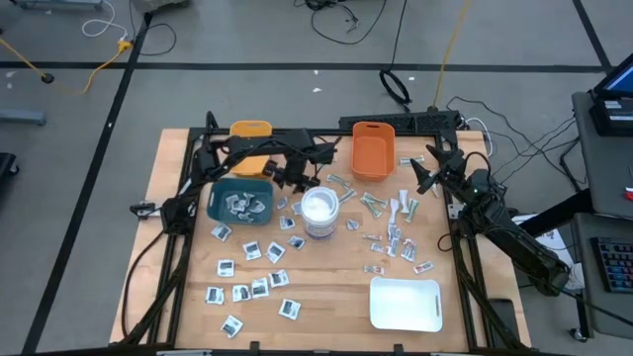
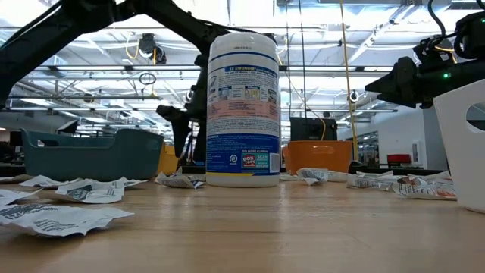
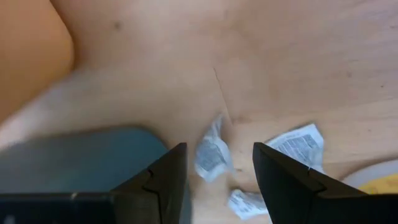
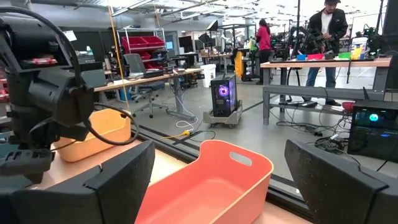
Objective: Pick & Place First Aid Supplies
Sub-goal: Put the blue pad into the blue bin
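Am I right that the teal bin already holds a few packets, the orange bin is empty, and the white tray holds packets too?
Not quite. The high view shows the white tray bare. The teal bin does hold a few packets, and the orange bin is empty.

teal bin (image 1: 239, 199), orange bin (image 1: 372, 150), yellow bin (image 1: 251, 132), white canister (image 1: 319, 212), white tray (image 1: 405, 303).

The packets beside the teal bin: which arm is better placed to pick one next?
Probably the left. Its gripper hangs over a packet beside the teal bin, jaws apart. The right gripper waits by the orange bin.
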`<state>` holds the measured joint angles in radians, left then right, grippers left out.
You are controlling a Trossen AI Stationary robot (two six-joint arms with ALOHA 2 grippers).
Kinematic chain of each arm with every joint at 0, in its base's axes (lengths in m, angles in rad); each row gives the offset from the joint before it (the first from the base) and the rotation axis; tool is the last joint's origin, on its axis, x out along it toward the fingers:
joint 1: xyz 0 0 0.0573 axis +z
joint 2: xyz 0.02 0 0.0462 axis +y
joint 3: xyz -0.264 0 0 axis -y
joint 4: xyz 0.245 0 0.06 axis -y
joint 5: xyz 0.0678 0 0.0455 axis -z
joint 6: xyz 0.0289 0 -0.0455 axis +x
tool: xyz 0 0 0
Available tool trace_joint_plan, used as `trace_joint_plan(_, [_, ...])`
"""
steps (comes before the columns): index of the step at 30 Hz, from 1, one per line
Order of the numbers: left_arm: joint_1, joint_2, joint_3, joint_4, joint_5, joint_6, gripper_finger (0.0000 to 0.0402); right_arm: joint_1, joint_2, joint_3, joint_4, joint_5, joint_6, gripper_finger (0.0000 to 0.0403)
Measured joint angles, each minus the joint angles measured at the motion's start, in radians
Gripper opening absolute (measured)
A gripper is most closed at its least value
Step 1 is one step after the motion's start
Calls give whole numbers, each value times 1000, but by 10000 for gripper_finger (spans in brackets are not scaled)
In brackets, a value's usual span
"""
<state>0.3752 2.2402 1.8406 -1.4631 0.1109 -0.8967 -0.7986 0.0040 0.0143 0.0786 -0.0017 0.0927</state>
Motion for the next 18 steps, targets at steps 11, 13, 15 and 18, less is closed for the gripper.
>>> trace_joint_plan(11, [0, 0, -81, 23, 73, -84, 193, 0, 0, 0, 0, 0, 0, 357])
trace_joint_plan(13, [0, 0, -94, 58, 73, -83, 191, 0, 0, 0, 0, 0, 0, 357])
trace_joint_plan(15, [0, 0, -104, 87, 73, -81, 189, 0, 0, 0, 0, 0, 0, 357])
trace_joint_plan(18, [0, 0, -123, 113, 74, -78, 182, 0, 0, 0, 0, 0, 0, 357])
